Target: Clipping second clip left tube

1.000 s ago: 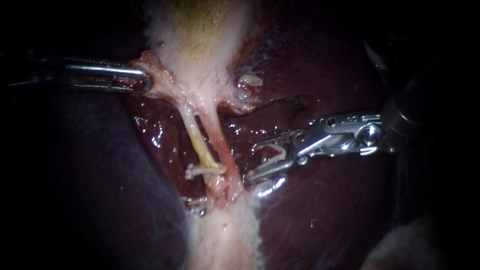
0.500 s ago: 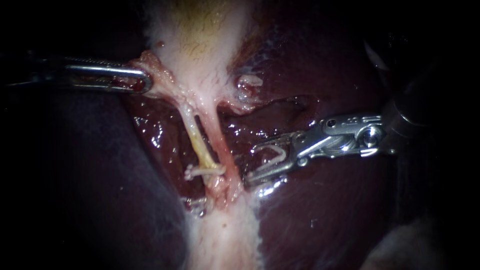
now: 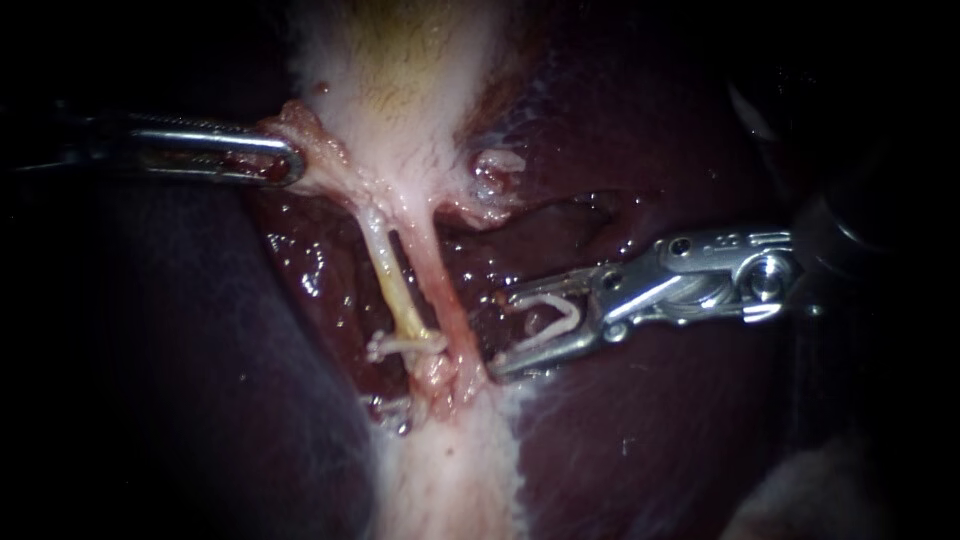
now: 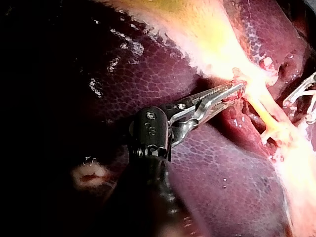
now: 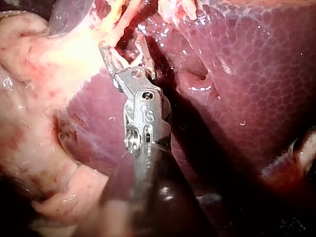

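Observation:
Two tubes run down from the gallbladder (image 3: 400,90): the yellowish left tube (image 3: 392,280) and the pink right tube (image 3: 440,290). A white clip (image 3: 405,342) crosses the left tube low down. My left instrument (image 3: 285,160) is shut on pale tissue at the gallbladder's neck (image 4: 236,89), pulling it left. My right instrument (image 3: 500,332) carries a white clip (image 3: 548,315) between its jaws, which stand apart with both touching it. Their tips lie just right of the right tube, apart from the left tube. In the right wrist view the loaded jaws (image 5: 123,49) point at the tubes.
Dark red liver (image 3: 650,420) surrounds the tubes on both sides, wet and glistening (image 5: 237,74). Pale fatty tissue (image 3: 450,480) lies below the tubes. A metal clip (image 3: 392,410) sits low beside the tubes' base.
The right instrument's wrist has shifted to the right and its jaws have turned slightly; the tips stay beside the right tube. The left instrument holds still.

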Controlling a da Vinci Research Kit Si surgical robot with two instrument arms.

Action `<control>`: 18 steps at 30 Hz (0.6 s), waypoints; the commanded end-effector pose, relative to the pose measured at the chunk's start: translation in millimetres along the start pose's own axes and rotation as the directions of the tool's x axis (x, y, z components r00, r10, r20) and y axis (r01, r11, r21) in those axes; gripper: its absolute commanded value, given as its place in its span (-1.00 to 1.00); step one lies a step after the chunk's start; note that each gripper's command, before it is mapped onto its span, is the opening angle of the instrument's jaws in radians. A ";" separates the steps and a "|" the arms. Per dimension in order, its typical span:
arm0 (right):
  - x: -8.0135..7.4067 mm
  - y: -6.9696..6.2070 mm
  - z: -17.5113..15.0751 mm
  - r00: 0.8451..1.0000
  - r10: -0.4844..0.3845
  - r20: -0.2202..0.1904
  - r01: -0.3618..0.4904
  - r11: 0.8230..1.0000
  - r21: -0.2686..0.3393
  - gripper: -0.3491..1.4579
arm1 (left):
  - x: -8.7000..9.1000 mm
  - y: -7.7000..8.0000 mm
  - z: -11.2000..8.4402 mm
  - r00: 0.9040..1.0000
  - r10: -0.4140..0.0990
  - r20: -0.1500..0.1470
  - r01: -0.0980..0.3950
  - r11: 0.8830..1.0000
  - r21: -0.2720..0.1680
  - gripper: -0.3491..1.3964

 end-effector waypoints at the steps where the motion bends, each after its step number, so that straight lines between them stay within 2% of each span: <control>1: 0.3 -0.2 -0.1 1.000 -0.006 -0.002 0.006 1.000 -0.004 -0.10 | 0.0 0.0 0.0 1.000 0.000 0.000 0.000 1.000 0.000 -1.00; 7: 2.0 -1.6 -0.2 1.000 -0.022 -0.013 0.022 1.000 -0.008 -0.10 | 0.0 -0.1 0.0 1.000 0.000 0.000 0.000 1.000 0.000 -1.00; 18: 3.5 -2.5 1.4 0.999 -0.032 -0.022 0.032 0.999 -0.008 -0.09 | -0.1 -0.2 0.1 1.000 0.000 0.000 0.000 1.000 0.000 -1.00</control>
